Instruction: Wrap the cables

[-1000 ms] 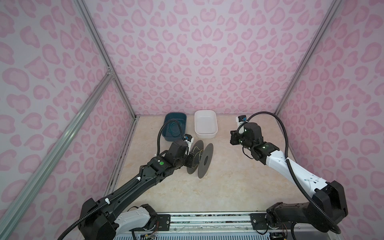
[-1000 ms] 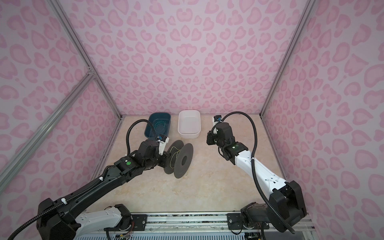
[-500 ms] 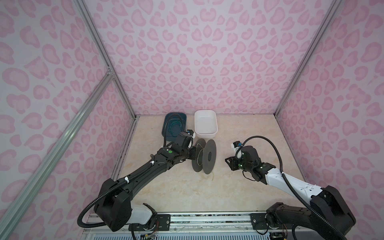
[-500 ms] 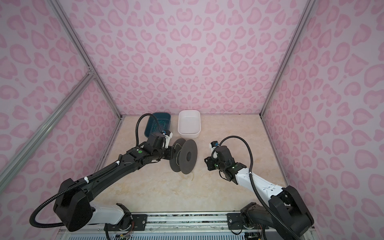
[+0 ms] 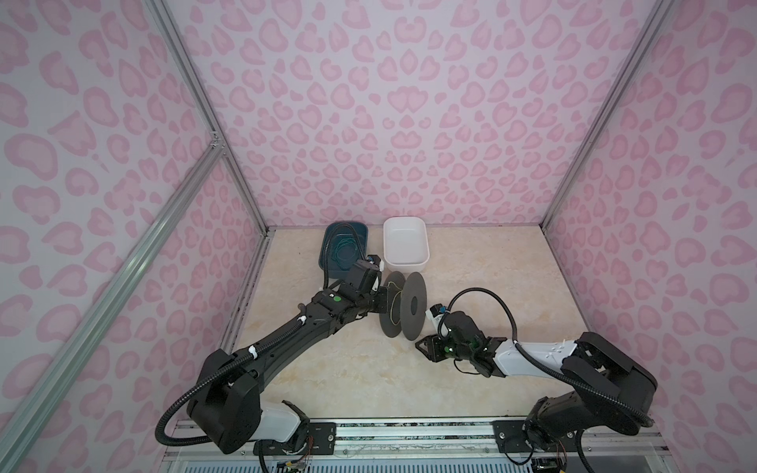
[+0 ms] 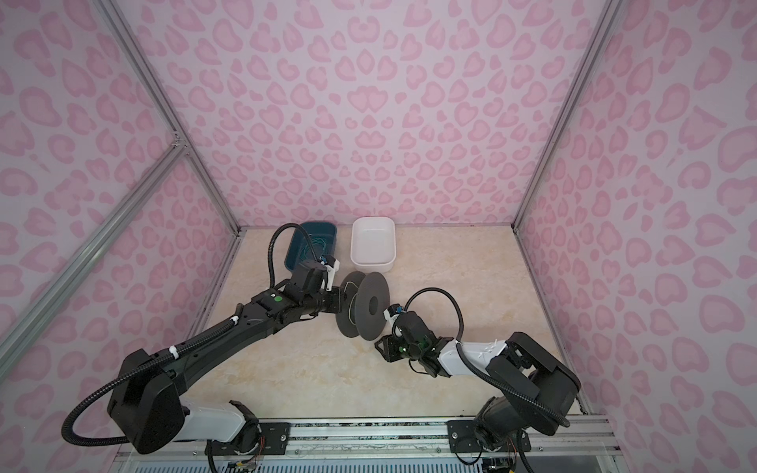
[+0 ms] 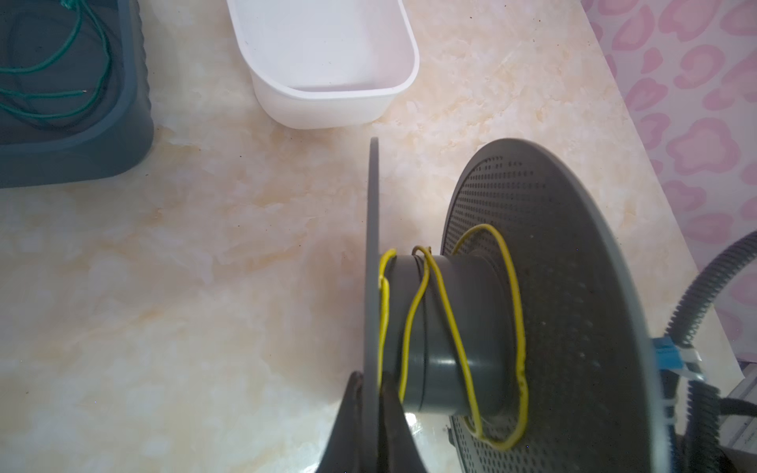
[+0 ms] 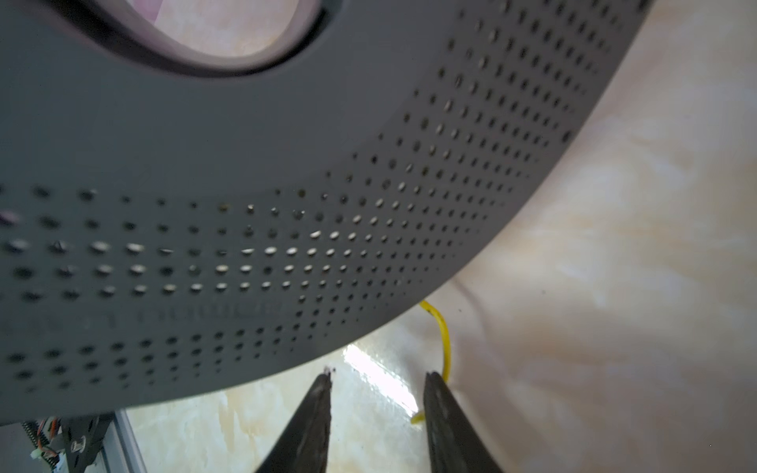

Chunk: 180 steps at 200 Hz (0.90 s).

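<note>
We find the yellow wire (image 7: 454, 327) coiled loosely around the hub of the grey spool (image 5: 413, 305), whose axis lies level, pointing from the left arm toward the right. The left gripper (image 7: 370, 381) is clamped on its left flange. The right gripper (image 8: 379, 376) stands partly open, gripping nothing; the wire's loose tail reaches one finger.
</note>
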{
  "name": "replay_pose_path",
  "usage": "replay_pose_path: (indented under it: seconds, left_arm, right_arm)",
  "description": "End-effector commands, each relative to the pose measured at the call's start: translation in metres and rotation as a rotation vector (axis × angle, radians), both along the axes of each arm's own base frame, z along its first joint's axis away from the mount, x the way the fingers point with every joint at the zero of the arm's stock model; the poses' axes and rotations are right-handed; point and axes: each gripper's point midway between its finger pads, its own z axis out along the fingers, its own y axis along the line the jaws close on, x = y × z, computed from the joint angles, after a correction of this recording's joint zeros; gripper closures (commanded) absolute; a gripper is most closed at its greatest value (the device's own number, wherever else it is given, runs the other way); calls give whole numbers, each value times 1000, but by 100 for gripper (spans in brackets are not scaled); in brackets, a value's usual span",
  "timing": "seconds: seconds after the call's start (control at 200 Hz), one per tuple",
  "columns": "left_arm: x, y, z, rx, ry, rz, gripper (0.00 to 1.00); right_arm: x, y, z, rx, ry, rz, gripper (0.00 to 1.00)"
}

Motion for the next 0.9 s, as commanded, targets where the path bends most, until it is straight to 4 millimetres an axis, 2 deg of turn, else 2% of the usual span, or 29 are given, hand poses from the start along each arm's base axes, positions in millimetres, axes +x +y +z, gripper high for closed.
replay_pose_path:
  seconds: [0.0,0.16,0.235,0.31,0.45,0.515,0.64,0.71,0.895]
  left_arm:
    - [-2,10,-1,34,-4,23,96]
    - [-2,12,0,32,-9,33,96]
    - [-1,12,0,29,-12,37,96]
    - [-1,11,1,25,-13,37,96]
    - [1,11,3,20,-17,44,96]
    - [1,10,4,16,-18,45,96]
    - [1,11,5,9,-24,52,96]
    - [1,11,5,9,-24,52,96]
    - [5,9,7,-9,-33,62,96]
  right_arm:
    - [7,-6,0,-33,-16,-45,62]
    - [-2,-12,7,-24,-16,-36,64]
    - [2,-21,13,-45,-44,-72,64]
    - [8,-29,11,-94,-41,-108,63]
    - [7,-12,-4,-96,13,-36,61]
    - [8,-11,-10,-93,34,-56,62]
    - [5,-11,-19,-97,51,-56,70]
    - [3,-6,-19,-83,57,-39,74]
    - [0,10,-23,-95,52,-20,74]
